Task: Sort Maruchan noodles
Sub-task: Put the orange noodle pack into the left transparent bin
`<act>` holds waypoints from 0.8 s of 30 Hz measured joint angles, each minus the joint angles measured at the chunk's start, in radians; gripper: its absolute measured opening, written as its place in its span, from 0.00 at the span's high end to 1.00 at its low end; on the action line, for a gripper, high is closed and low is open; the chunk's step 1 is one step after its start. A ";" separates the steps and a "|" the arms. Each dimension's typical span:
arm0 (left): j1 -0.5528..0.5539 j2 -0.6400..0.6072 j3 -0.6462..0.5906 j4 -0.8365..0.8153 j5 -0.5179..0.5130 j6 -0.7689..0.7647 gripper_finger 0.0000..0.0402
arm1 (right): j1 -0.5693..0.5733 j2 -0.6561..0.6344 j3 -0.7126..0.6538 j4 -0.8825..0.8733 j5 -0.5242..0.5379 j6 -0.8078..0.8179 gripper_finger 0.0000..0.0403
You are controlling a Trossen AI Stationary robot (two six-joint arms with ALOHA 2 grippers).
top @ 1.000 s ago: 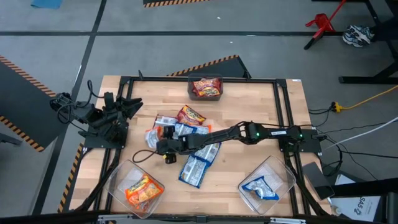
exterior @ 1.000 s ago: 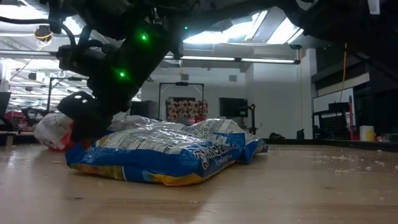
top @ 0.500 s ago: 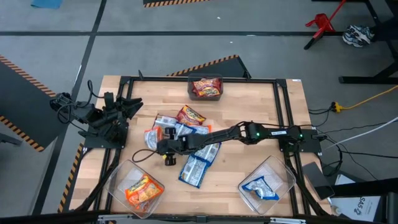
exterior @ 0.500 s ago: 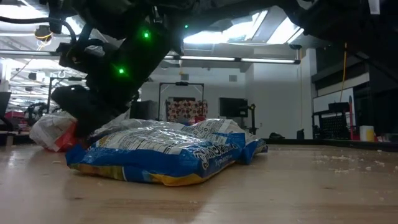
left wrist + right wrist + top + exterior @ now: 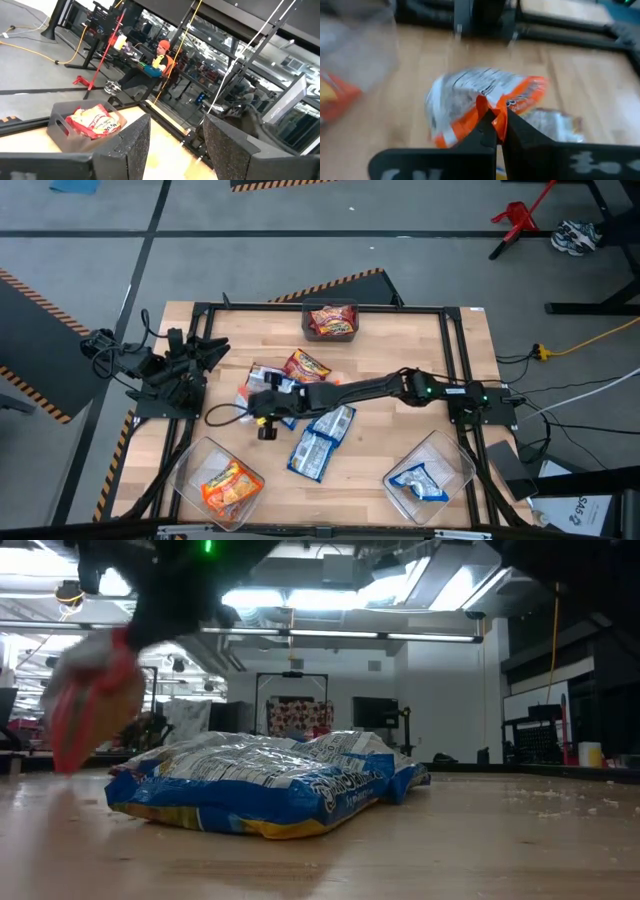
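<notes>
The Maruchan noodles lie in a loose heap at the table's middle: blue-and-white packets (image 5: pixel 320 442) (image 5: pixel 270 785) and a red-orange one (image 5: pixel 307 366). At the heap's left end, my right gripper (image 5: pixel 260 404) (image 5: pixel 496 125) is shut on an orange-and-silver packet (image 5: pixel 475 110) (image 5: pixel 90 705) and holds it up. My left gripper (image 5: pixel 205 350) (image 5: pixel 172 145) waits open at the table's left edge with nothing between its fingers. My right gripper pinches a bunched orange edge (image 5: pixel 487 106) of the orange-and-silver packet between its two fingertips (image 5: pixel 512 131). The fingers come slanting down from the table's right side. The packet hangs from the fingers, crumpled around the pinch, and the low view shows it off the tabletop.
Three bins stand on the table: a dark grey one at the far middle (image 5: pixel 330 308) with a red packet, a clear one at the near left (image 5: pixel 190 470) with orange packets, a clear one at the near right (image 5: pixel 455 460) with a blue packet. Black frame rails (image 5: pixel 320 307) edge the table.
My right gripper has shut on the orange-and-silver packet at the heap's left end and risen with it, drifting slightly toward the far edge. The packet, which lay on the table, is now lifted off it. The blue packets have stayed put.
</notes>
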 joint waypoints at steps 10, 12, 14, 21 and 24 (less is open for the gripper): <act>0.000 0.000 0.000 0.001 0.001 -0.008 0.56 | 0.067 -0.082 0.001 0.201 -0.078 -0.030 1.00; 0.000 0.000 0.000 0.001 0.000 -0.008 0.56 | 0.087 -0.081 0.000 0.249 -0.112 -0.032 1.00; 0.000 0.000 0.000 0.001 0.000 -0.009 0.56 | 0.111 -0.081 0.000 0.298 -0.132 -0.031 1.00; 0.000 0.000 0.000 0.001 0.000 -0.032 0.56 | 0.159 -0.080 -0.004 0.374 -0.139 -0.129 1.00; 0.000 0.000 0.000 0.001 0.000 -0.052 0.56 | 0.157 -0.078 -0.003 0.401 -0.137 -0.132 1.00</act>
